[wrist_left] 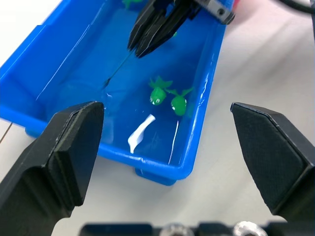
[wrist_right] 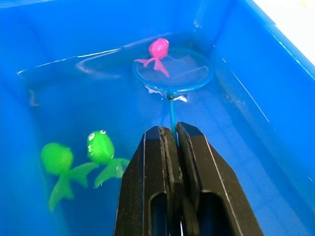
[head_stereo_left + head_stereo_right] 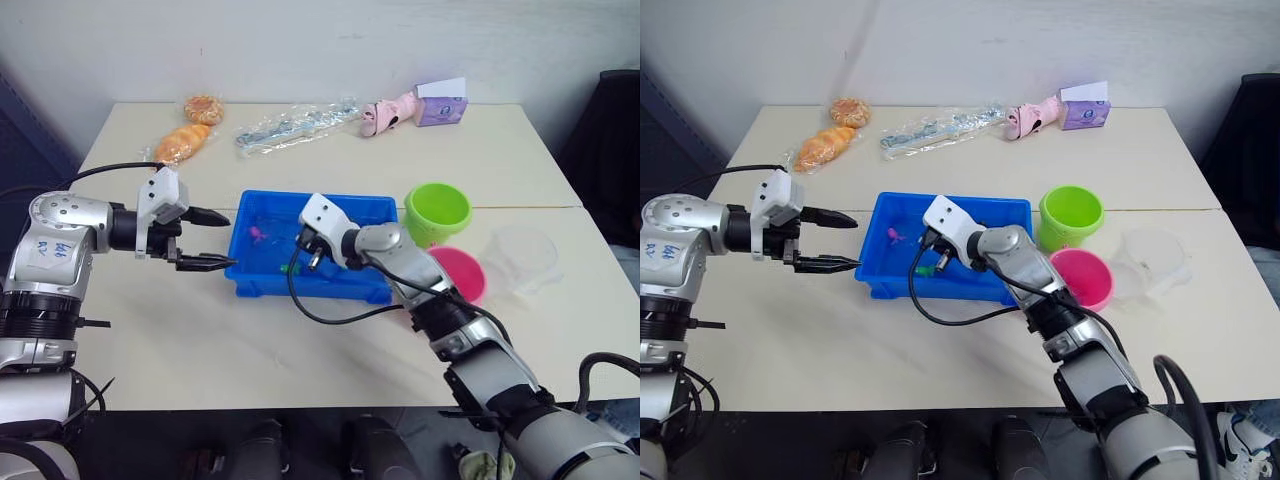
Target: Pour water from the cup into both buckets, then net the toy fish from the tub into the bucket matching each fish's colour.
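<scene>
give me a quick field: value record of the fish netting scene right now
right gripper: shut on the net handle, over the tub
net: hoop in the water, pink fish at its rim
green fish: two, side by side in the tub
left gripper: open, empty, beside the tub
green bucket: upright beside the tub
pink bucket: upright, nearer the robot than the green one
cup: upright beside the pink bucket

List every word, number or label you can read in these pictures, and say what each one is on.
None can be read.
White sticker on the left arm: blue handwriting, too blurred to read.
Purple box at the table's far edge: print too small to read.
</scene>
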{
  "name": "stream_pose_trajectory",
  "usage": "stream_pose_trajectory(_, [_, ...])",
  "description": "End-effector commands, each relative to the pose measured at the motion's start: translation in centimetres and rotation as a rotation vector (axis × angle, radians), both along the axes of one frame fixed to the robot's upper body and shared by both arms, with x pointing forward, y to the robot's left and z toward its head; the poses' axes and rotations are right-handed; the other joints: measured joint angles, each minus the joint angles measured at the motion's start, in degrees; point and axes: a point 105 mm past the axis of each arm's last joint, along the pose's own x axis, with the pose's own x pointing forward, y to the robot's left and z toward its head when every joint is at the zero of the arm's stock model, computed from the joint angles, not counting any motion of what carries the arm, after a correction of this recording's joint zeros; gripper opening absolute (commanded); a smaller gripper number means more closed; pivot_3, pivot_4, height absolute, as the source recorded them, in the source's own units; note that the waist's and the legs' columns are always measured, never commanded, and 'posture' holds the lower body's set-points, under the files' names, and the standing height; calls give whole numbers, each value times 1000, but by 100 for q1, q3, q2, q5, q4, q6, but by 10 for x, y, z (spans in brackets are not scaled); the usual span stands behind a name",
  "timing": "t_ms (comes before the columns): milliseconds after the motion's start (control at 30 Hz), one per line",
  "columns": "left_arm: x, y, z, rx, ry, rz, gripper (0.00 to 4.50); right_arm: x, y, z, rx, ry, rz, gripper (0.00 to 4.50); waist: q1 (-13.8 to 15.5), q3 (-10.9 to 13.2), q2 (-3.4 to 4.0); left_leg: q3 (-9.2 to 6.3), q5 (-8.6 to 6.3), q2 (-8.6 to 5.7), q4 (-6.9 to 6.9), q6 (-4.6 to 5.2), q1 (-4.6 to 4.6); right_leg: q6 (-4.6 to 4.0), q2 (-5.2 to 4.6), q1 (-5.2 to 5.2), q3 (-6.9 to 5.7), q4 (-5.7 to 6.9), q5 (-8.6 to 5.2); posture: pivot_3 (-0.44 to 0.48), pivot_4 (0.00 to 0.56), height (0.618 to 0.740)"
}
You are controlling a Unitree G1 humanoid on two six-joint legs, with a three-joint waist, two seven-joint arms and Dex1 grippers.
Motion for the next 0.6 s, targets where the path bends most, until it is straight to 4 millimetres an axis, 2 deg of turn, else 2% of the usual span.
stream_pose_trajectory(33, [-3, 5, 11, -17, -42, 7, 4449, -15, 0, 19, 43, -27, 61, 0, 9, 0, 0, 0, 1, 0, 4, 1, -13, 0, 0, -10, 0, 1, 0, 0, 150, 740])
stream_pose_trajectory(133, [-4, 4, 10, -49, -46, 0, 4449, -22, -10, 25, 51, -32, 61, 0, 26, 0, 0, 0, 1, -1, 6, 1, -19, 0, 0, -15, 0, 1, 0, 0, 150, 740])
stream_pose_trajectory(233, [-7, -1, 19, -178, -66, -16, 4449, -32, -23, 32, 55, -54, 73, 0, 53, 0, 0, 2, 1, -1, 6, 1, -20, 0, 0, -16, 0, 0, 0, 0, 150, 740])
stream_pose_trajectory(333, [-10, -2, 18, -223, -66, -27, 4449, -43, -42, 45, 120, -39, 21, 0, 130, 0, -1, -2, 1, -2, 11, 3, -22, 0, -4, -14, 0, -1, 0, 0, 150, 740])
stream_pose_trajectory(467, [-15, -7, 18, -276, -69, -51, 4449, -63, -67, 48, 109, -38, 2, 0, 219, -1, -1, -3, 1, -5, 11, 6, -22, -1, -7, -11, -1, -6, 0, 0, 150, 740])
stream_pose_trajectory(600, [-20, -21, 13, -307, -70, -105, 4449, -82, -89, 55, 86, -56, -12, 0, 244, -1, -2, -3, 4, -8, 5, 10, -23, -1, -8, -8, 1, -15, 0, 0, 150, 740])
